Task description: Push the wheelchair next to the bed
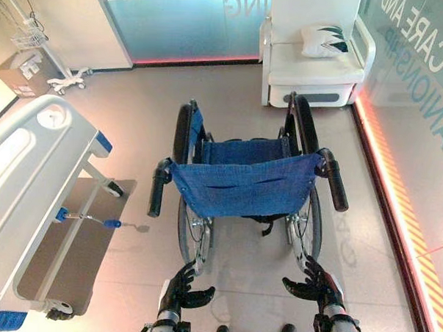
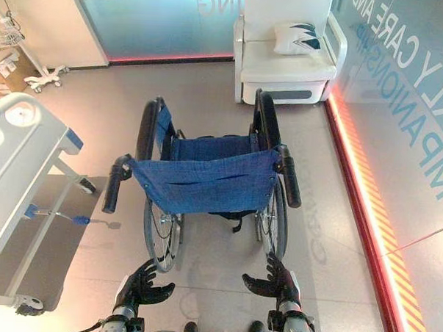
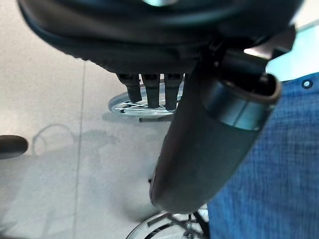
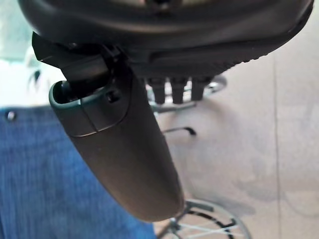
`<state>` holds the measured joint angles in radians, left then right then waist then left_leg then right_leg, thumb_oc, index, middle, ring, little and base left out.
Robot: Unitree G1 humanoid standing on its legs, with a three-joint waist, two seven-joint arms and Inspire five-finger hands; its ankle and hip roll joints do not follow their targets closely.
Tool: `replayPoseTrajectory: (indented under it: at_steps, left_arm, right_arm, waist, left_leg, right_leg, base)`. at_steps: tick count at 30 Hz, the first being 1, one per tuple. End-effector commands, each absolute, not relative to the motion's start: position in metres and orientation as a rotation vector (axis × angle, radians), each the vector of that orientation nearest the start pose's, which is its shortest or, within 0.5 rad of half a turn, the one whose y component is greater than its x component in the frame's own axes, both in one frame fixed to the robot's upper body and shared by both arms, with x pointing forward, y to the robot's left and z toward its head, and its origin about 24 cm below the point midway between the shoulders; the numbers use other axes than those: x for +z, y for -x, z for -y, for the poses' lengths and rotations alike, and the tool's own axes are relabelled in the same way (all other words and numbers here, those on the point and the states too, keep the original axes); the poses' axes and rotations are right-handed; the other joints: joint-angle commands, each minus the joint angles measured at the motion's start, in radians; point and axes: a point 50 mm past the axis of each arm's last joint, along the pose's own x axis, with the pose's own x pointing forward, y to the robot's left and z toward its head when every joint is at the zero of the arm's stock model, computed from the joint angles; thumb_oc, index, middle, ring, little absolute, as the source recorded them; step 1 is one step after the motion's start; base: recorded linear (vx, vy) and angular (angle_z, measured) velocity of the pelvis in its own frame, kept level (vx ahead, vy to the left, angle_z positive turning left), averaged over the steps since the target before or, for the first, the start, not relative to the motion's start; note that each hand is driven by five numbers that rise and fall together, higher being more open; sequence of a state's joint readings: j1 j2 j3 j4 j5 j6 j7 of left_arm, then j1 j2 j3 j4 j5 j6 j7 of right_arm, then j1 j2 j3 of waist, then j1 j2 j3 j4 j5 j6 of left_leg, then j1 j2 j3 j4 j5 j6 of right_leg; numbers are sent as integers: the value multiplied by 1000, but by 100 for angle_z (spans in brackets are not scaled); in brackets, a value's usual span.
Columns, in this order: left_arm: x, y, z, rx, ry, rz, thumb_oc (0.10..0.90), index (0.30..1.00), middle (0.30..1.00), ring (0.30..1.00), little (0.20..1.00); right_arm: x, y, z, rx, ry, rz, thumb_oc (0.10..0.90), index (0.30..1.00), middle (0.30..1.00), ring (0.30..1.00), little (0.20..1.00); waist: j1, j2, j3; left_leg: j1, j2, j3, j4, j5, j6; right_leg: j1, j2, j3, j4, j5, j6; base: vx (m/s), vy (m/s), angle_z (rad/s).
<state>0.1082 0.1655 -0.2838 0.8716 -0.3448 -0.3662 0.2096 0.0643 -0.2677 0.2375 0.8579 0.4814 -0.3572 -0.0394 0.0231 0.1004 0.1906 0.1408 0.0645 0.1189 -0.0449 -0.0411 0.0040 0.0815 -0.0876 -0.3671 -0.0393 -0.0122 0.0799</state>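
Two dark hands hover low in the head views, the left hand (image 1: 181, 288) at about 7 o'clock and the right hand (image 1: 318, 282) at about 5 o'clock of the wheelchair (image 1: 243, 183), both with fingers spread loose and grasping nothing. One wheelchair stands mid-floor with its blue back sling toward the robot, and its two push grips, the left grip (image 1: 157, 191) and the right grip (image 1: 336, 183), jut back above and ahead of the hands, apart from them. One bed (image 1: 31, 174) lies at 9 o'clock of the chair, with a clear strip of floor between, so the chair is not yet alongside it. The risk, as a judgement: if only one hand catches its grip, or the two push unevenly, the chair will likely yaw and roll toward the white armchair (image 1: 314, 63) at 12 o'clock or the glowing wall strip (image 1: 396, 210) at 3 o'clock instead of toward the bed. A hand could also slip under a grip (the wrist views show each thumb close by the sling and the spoked wheels) and foul a wheel. Other counts: one pillow (image 1: 324, 39) on the armchair, one white stand (image 1: 43, 51) at 10 o'clock.
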Motion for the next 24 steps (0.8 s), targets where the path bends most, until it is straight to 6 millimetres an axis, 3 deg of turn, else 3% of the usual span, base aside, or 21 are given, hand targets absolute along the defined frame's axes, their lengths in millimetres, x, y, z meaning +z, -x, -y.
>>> replayPoseTrajectory:
  at_steps: [1,8,12,13,16,17,20,21,22,24]
  left_arm:
    - [-99,-178,-208,351,8,-457,800,900,900,900,900]
    - [-74,-190,-250,600,91,-317,800,900,900,900,900]
    - [-43,-206,-271,666,81,-161,800,900,900,900,900]
    - [-28,-214,-279,689,55,-92,800,900,900,900,900]
    - [-8,-223,-292,731,14,-16,800,900,900,900,900]
    - [6,-229,-301,764,-40,29,800,900,900,900,900]
    - [24,-235,-311,815,-64,108,800,900,900,900,900]
    - [42,-242,-319,836,-47,181,800,900,900,900,900]
    - [45,-242,-319,837,-43,197,800,900,900,900,900]
    - [77,-254,-316,792,-9,332,800,900,900,900,900]
  right_arm:
    - [-73,-204,219,-192,-109,-319,800,900,900,900,900]
    - [-44,-216,253,-367,-69,-174,800,900,900,900,900]
    - [-17,-227,284,-440,-78,-64,800,900,900,900,900]
    - [1,-235,295,-446,-70,-3,800,900,900,900,900]
    - [23,-245,307,-445,-35,65,800,900,900,900,900]
    - [42,-254,314,-455,17,118,800,900,900,900,900]
    - [65,-263,321,-468,62,199,800,900,900,900,900]
    - [84,-272,324,-483,72,249,800,900,900,900,900]
    - [87,-273,324,-485,70,259,800,900,900,900,900]
    - [115,-281,321,-505,59,367,800,900,900,900,900]
  waist:
    - [-3,-71,-10]
    - [-8,-76,-24]
    - [-7,-76,-31]
    - [-7,-75,-33]
    - [-7,-72,-38]
    - [-6,-70,-42]
    - [-7,-67,-44]
    - [-7,-66,-46]
    - [-7,-66,-47]
    - [-6,-66,-53]
  left_leg:
    - [-24,-48,46,20,1,-19]
    - [0,-45,50,8,0,-19]
    - [6,-44,49,4,-1,-18]
    - [7,-45,48,2,-1,-18]
    - [8,-47,45,-2,-1,-18]
    - [8,-50,42,-5,0,-18]
    - [10,-53,38,-7,0,-17]
    - [17,-55,35,-6,-5,-18]
    - [12,-55,35,-4,-2,-17]
    - [7,-55,35,0,-5,-15]
  right_leg:
    - [31,-30,30,65,-34,2]
    - [45,-30,40,60,-32,5]
    - [48,-30,43,61,-34,5]
    - [48,-30,44,61,-35,5]
    - [47,-32,44,61,-36,6]
    - [47,-33,44,61,-37,6]
    - [48,-34,45,60,-39,6]
    - [55,-35,47,62,-47,7]
    - [52,-35,47,61,-43,6]
    - [50,-35,49,61,-47,4]
  base:
    - [0,0,0]
    - [14,5,-1]
    - [0,0,0]
    - [0,0,0]
    - [-21,25,0]
    - [-19,32,-1]
    - [-8,27,0]
    - [0,0,0]
    - [0,0,0]
    - [0,0,0]
